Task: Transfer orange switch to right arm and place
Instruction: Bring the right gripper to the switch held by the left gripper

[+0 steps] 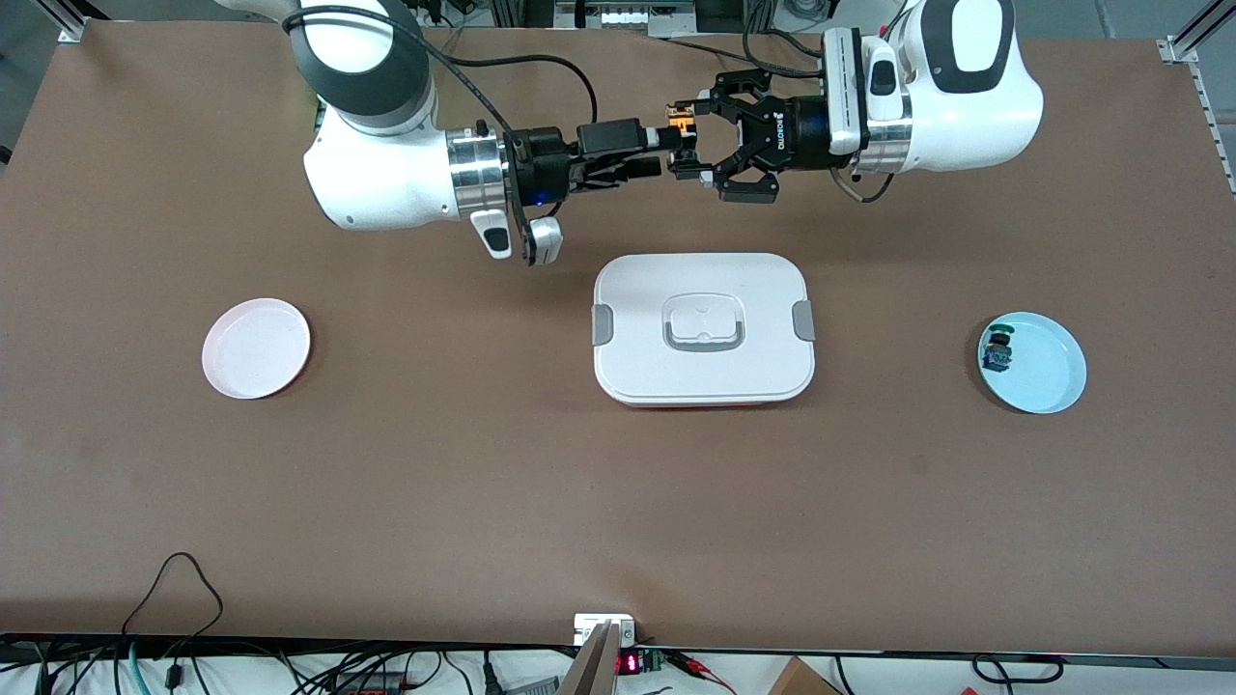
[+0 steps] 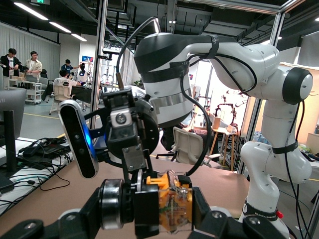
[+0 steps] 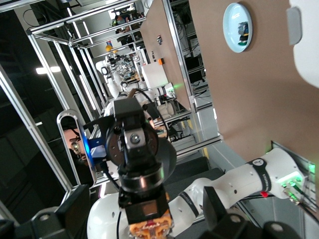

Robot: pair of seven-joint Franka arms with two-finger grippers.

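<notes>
The orange switch (image 1: 684,125) hangs in the air over the bare table, between the robots' bases and the white box. My left gripper (image 1: 679,138) is shut on it, clamping it end to end. In the left wrist view the switch (image 2: 174,206) lies across the left gripper (image 2: 149,211): a silver ring, then the black body, then the tan-orange rear. My right gripper (image 1: 660,152) faces the left one, open, with its tips at the switch. In the right wrist view the switch (image 3: 148,221) sits midway in the right gripper (image 3: 144,201), whose fingers (image 3: 219,209) stand wide and apart from it.
A white lidded box (image 1: 703,328) with grey latches sits mid-table. A pink plate (image 1: 256,347) lies toward the right arm's end. A light blue plate (image 1: 1048,376) toward the left arm's end holds a blue-bodied switch (image 1: 997,349) with a green cap.
</notes>
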